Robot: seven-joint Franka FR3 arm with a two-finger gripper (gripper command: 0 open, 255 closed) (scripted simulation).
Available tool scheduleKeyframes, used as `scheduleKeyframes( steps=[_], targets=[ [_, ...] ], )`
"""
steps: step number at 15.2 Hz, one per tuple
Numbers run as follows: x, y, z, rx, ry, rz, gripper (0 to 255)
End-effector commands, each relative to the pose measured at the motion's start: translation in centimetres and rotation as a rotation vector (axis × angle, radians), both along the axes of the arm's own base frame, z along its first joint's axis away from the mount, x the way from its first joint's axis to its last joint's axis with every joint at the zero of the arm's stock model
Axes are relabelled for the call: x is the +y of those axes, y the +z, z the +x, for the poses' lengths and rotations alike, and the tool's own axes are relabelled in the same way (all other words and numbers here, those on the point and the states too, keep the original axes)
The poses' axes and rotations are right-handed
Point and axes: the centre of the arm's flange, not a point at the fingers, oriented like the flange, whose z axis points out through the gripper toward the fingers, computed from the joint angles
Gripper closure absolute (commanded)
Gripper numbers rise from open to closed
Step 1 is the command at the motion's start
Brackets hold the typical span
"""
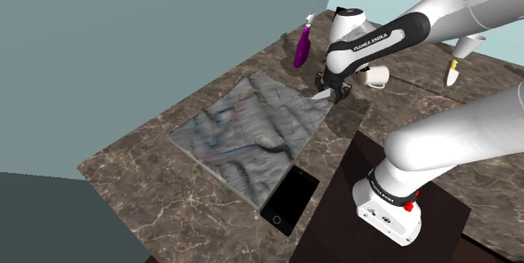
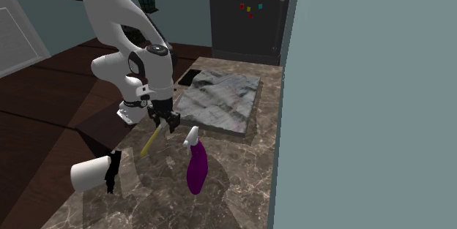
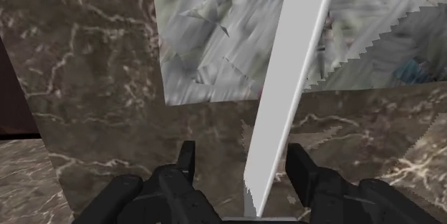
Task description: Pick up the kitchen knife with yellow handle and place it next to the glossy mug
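Observation:
The knife has a pale grey blade (image 3: 290, 79) and a yellow handle (image 2: 150, 143). It is slanted between the fingers of my black gripper (image 2: 167, 121) over the brown marble counter (image 1: 168, 148). Seen from the wrist, the blade runs out between my fingers, which stand apart: it is close to one finger (image 3: 301, 169) and clear of the other. Its blade tip (image 1: 322, 96) pokes out below the gripper (image 1: 330, 91) beside the grey cloth. The white mug (image 1: 375, 75) lies on its side just behind the hand; in the second exterior view the mug (image 2: 91, 173) is near the counter's front corner.
A rumpled grey cloth (image 1: 248, 131) covers the counter's middle, with a black phone (image 1: 290, 196) at its near corner. A purple spray bottle (image 2: 195, 165) stands close to the gripper. The dark stand (image 1: 353, 194) is at the shoulder view's lower right. A wall (image 1: 126, 34) borders the counter.

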Motion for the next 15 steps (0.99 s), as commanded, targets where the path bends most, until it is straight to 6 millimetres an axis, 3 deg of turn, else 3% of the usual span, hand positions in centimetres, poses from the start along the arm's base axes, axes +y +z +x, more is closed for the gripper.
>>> scheduleKeyframes(
  steps=[1,4,8,15],
  targets=[
    [0.0,0.0,0.0,0.001,0.0,0.0,0],
    [0.0,0.0,0.0,0.001,0.0,0.0,0],
    [0.7,4.9,0.2,0.001,0.0,0.0,0],
    [0.7,4.9,0.2,0.001,0.0,0.0,0]
  ],
)
